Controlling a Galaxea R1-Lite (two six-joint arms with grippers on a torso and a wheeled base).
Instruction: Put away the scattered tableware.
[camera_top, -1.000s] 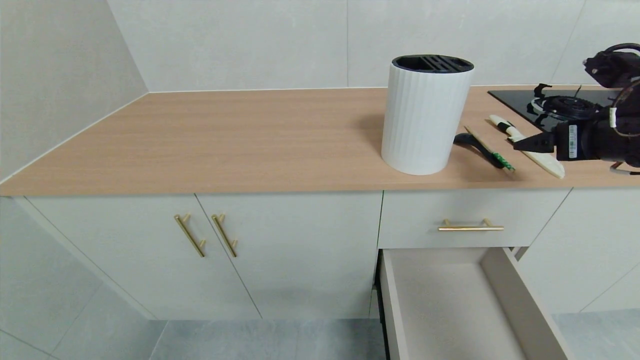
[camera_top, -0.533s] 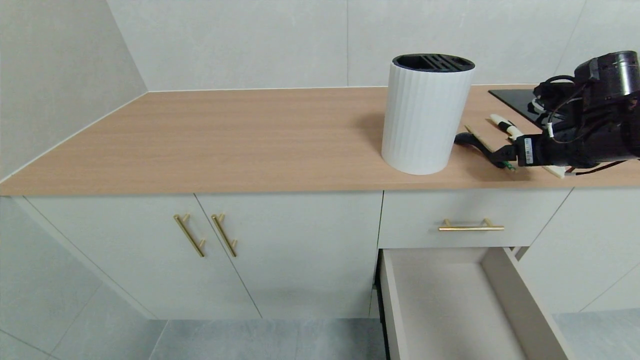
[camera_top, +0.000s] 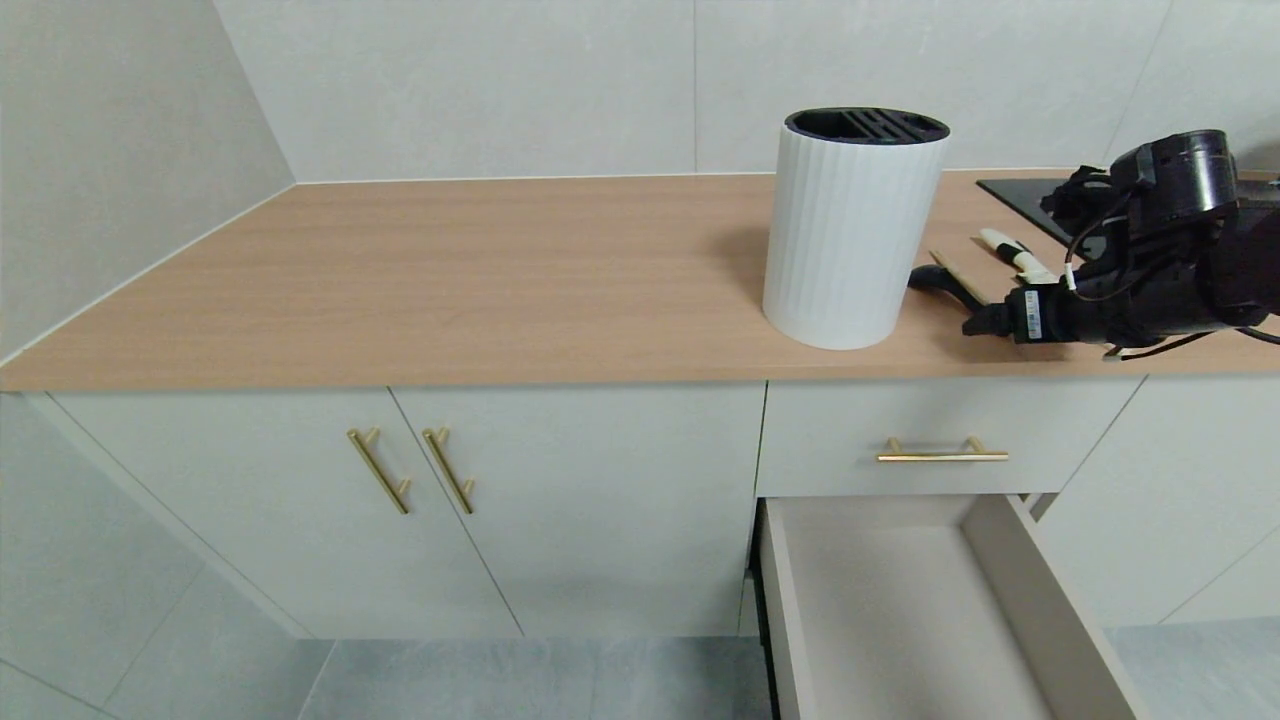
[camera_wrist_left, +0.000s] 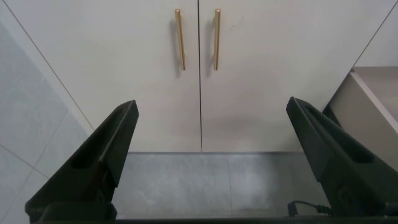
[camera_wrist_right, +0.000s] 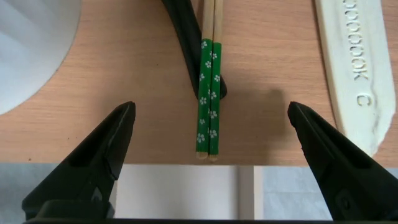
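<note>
Your right claw (camera_wrist_right: 211, 168) is hanging wide open at the front edge of the bench (camera_wrist_right: 261, 74), and it is holding nothing. The green ends of the chopsticks (camera_wrist_right: 208, 93) are lying flat on the wood, between its two fingers (camera_wrist_right: 99, 162). The chopsticks are lying partly over a black spoon (camera_wrist_right: 180, 37). A white knife (camera_wrist_right: 348, 74) is resting to one side, apart from the chopsticks. A tall white holder (camera_top: 850, 230) is standing upright on the other side, near the spoon. Below the bench, a drawer (camera_top: 1040, 610) is sitting pulled out. Your left claw (camera_wrist_left: 211, 168) is hanging wide open too, holding nothing and facing two cupboard doors (camera_wrist_left: 249, 93) with gold handles.
</note>
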